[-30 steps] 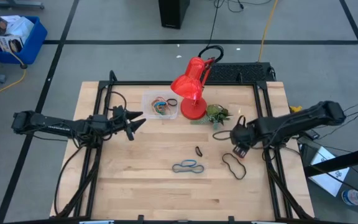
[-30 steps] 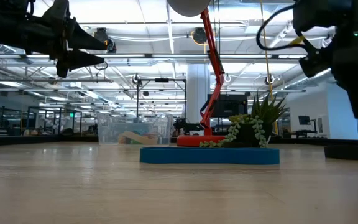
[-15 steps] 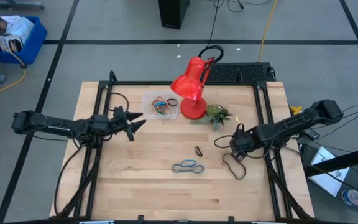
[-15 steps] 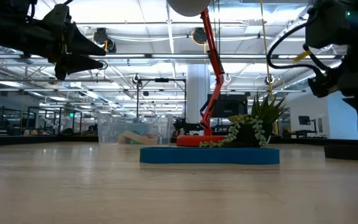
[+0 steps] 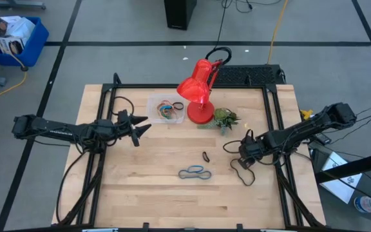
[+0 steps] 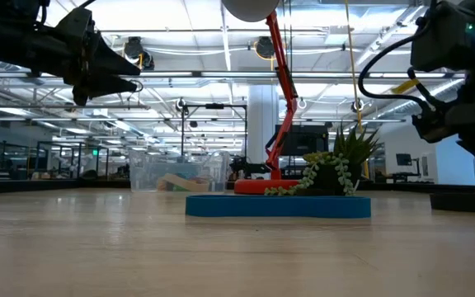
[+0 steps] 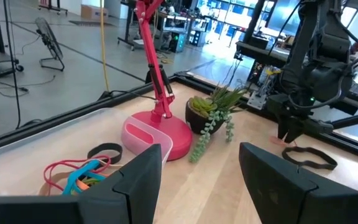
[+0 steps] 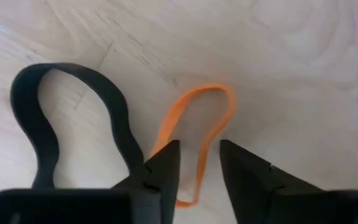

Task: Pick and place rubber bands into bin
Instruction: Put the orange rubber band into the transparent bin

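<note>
**Closing on the orange band, with the black one in the way**

My right gripper [image 8: 194, 167] is down at the table [image 5: 153, 200] on its right side, fingers narrowed to a small gap astride one side of the orange rubber band [image 8: 199, 134]. No grip yet; the band lies flat on the wood. The large black band [image 8: 73, 118] lies touching it, just beside one of my fingers [image 8: 160, 168].

My worry is that this finger catches the black loop too, so both lift and one drops before the bin [image 5: 167, 109], which sits well apart at the far side beside the red lamp [image 5: 198, 90], with several bands already inside. A thin flat band could also slide out from between the tips.

My left gripper [image 5: 142, 127] hovers half open near the bin, holding nothing.
</note>
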Controlling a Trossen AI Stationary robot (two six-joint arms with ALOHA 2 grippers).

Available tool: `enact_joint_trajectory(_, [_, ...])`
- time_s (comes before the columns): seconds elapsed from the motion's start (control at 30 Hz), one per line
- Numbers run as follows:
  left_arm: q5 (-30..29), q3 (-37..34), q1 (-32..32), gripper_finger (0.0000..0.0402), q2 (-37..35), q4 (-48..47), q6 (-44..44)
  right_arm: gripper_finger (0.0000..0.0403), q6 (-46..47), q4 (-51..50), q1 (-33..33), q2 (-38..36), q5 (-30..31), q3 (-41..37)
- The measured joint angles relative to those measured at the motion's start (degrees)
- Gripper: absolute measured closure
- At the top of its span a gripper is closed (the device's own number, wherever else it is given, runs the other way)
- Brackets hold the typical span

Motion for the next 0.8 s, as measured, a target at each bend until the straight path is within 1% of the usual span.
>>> enact_joint_trajectory(0.1, [-0.13, 0.00, 0.02, 0.0179, 0.02, -0.24, 0.02, 0.0330, -1.22, 0.20, -0.04, -0.04, -0.30, -0.25])
enact_joint_trajectory(0.2, [-0.14, 0.00, 0.04, 0.0179, 0.01, -0.24, 0.02, 0.0379, -2.94, 0.48, -0.04, -0.09, -0.28, -0.25])
enact_joint_trajectory(0.27, [-0.15, 0.00, 0.04, 0.0178, 0.00, -0.24, 0.02, 0.0396, -3.55, 0.64, -0.04, -0.09, -0.30, -0.25])
enact_joint_trajectory(0.5, [-0.17, 0.00, 0.04, 0.0178, 0.01, -0.89, 0.01, 0.0400, -2.94, 0.05, -0.04, -0.43, -0.34, -0.23])
enact_joint_trajectory(0.63, [-0.17, 0.00, 0.04, 0.0178, 0.00, -1.01, 0.00, 0.0401, -4.57, 0.15, -0.04, -2.53, -0.12, 1.03])
enact_joint_trajectory(0.73, [-0.17, 0.00, 0.04, 0.0178, 0.00, -1.01, 0.00, 0.0402, -6.16, -0.70, 0.02, -5.06, 1.37, 2.47])
enact_joint_trajectory(0.8, [-0.17, 0.00, 0.04, 0.0179, 0.02, -1.01, 0.00, 0.0402, -7.53, -1.65, 0.04, -6.54, 3.47, 3.78])
